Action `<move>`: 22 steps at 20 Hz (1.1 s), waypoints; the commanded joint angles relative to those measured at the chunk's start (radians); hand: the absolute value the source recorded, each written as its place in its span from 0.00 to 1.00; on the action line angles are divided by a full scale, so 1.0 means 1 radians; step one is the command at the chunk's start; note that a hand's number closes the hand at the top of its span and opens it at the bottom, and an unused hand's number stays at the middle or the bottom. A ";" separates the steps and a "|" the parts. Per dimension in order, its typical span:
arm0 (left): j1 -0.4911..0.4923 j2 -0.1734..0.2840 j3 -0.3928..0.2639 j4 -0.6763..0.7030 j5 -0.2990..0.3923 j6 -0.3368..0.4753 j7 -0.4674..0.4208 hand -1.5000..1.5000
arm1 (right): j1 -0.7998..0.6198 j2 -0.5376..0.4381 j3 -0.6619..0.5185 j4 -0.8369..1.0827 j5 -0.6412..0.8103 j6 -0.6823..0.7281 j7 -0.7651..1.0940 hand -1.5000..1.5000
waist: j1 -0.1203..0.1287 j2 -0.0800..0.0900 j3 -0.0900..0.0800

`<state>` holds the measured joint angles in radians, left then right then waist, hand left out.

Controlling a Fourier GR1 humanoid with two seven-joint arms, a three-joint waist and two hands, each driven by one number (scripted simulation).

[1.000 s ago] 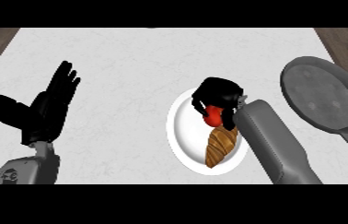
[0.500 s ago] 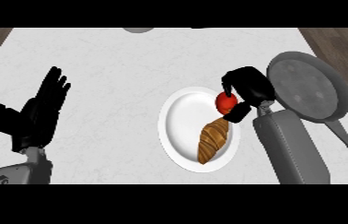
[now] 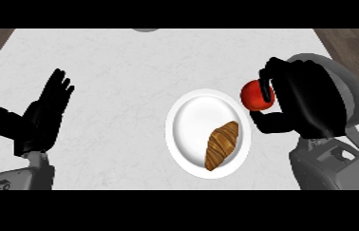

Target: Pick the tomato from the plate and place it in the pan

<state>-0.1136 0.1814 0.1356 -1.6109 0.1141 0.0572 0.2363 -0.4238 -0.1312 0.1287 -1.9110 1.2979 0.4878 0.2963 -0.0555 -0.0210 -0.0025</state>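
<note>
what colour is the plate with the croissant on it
White, seen in the head view: the plate holds a brown croissant.

head view, steeply down, counter [image 3: 140,59] close

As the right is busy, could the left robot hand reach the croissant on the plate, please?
Probably yes: the left robot hand is open, and only bare counter separates it from the croissant, uncovered on the plate.

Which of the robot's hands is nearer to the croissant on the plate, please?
The right. The right hand, curled round the tomato, is just past the plate's right rim, up and right of the croissant. The left hand rests open far off at the left edge.
</note>
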 commanded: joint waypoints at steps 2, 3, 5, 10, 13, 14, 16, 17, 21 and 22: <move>-0.038 -0.027 -0.033 0.033 -0.024 0.002 -0.029 0.50 | 0.056 0.009 -0.035 -0.275 -0.007 0.155 0.116 1.00 | 0.041 0.017 0.002; -0.002 -0.025 -0.045 0.001 -0.039 0.002 -0.025 0.50 | -0.019 0.036 -0.045 -0.298 -0.010 0.248 0.182 1.00 | 0.046 0.016 0.002; -0.024 -0.016 -0.042 -0.034 -0.019 -0.006 0.033 0.50 | -0.009 0.010 -0.135 -0.229 -0.034 0.145 0.137 1.00 | 0.054 0.019 0.002; -0.047 -0.056 -0.060 0.003 -0.052 0.038 0.023 0.50 | -0.058 -0.089 -0.349 -0.184 -0.140 0.137 0.075 1.00 | 0.052 0.021 0.003; -0.091 -0.029 -0.021 0.066 -0.012 -0.009 -0.023 0.50 | -0.088 -0.159 -0.483 -0.009 -0.202 0.006 -0.033 1.00 | 0.055 0.025 0.003; -0.043 -0.027 -0.038 -0.051 -0.012 0.004 0.057 0.50 | -0.063 -0.175 -0.503 0.009 -0.215 -0.003 -0.049 1.00 | 0.061 0.021 0.003; -0.040 -0.026 -0.027 0.016 -0.008 -0.019 -0.006 0.50 | -0.039 -0.229 -0.577 0.136 -0.243 -0.100 -0.153 1.00 | 0.062 0.025 0.003; -0.102 -0.019 -0.022 0.063 -0.031 0.000 0.000 0.50 | -0.040 -0.223 -0.581 0.128 -0.264 -0.088 -0.140 1.00 | 0.055 0.023 0.003; -0.013 -0.050 -0.060 -0.037 -0.045 0.012 0.004 0.50 | 0.040 -0.300 -0.685 0.327 -0.307 -0.234 -0.329 1.00 | 0.062 0.023 0.004; 0.001 -0.063 -0.070 -0.007 -0.041 -0.005 -0.033 0.50 | -0.023 -0.315 -0.698 0.440 -0.319 -0.280 -0.358 1.00 | 0.069 0.026 0.004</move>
<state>-0.1563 0.1455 0.0960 -1.5996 0.0893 0.0513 0.2309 -0.4451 -0.3936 -0.4927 -1.6713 1.0213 0.3289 0.0660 0.0050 0.0028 0.0009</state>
